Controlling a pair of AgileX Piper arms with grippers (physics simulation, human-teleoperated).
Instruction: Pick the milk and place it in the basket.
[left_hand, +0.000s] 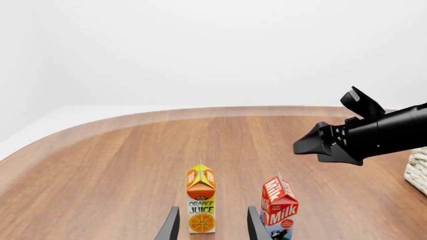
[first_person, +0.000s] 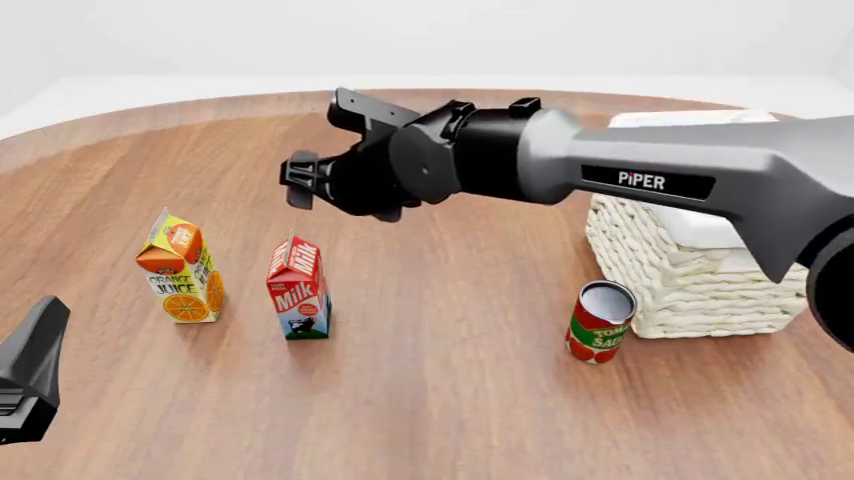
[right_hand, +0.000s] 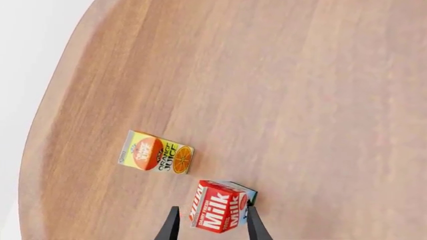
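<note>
Nearest the camera in the front view, the left gripper (first_person: 30, 375) sits low at the table's near left edge, only a dark wedge of it showing. Its own wrist view shows its fingertips (left_hand: 171, 226) parted with nothing between them, pointing toward the two cartons.

A little farther in, on the wooden table (first_person: 441, 400), the tomato can (first_person: 598, 321) stands upright on the right, just beside the near left corner of the basket (first_person: 681, 260). Whether the can touches the wicker cannot be told.

On the left, the milk carton (first_person: 299, 288) stands upright on the table, red gable top up and the cow picture low on its side. The orange juice carton (first_person: 178, 267) stands upright just to its left, the two apart with bare wood between them.

Above and slightly beyond the milk carton, the right gripper (first_person: 296, 183) hangs in the air, its arm reaching across from the right past the basket. The right wrist view looks down on the milk carton, whose top lies between the parted fingertips (right_hand: 169, 224); the fingers stand apart and hold nothing, and the front view shows them clear above the carton.

Farthest, the basket sits at the right side of the table, its white cloth lining folded over the rim, partly hidden behind the right arm.
</note>
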